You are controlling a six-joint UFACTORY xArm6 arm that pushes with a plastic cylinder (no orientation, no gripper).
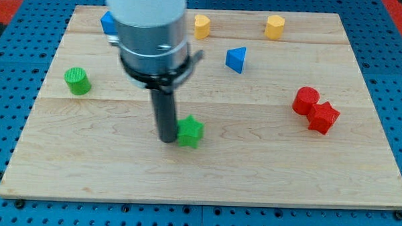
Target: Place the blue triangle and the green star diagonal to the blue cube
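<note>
The green star [190,131] lies near the middle of the wooden board [253,168]. My tip [167,139] stands right against the star's left side, touching it. The blue triangle [236,59] lies above and to the right of the star. The blue cube [109,22] sits at the view's top left, partly hidden behind the arm's grey body.
A green cylinder [77,80] stands at the left. Two yellow blocks [201,26] [274,26] lie along the top edge. A red cylinder [305,100] and a red star-like block [323,118] touch each other at the right.
</note>
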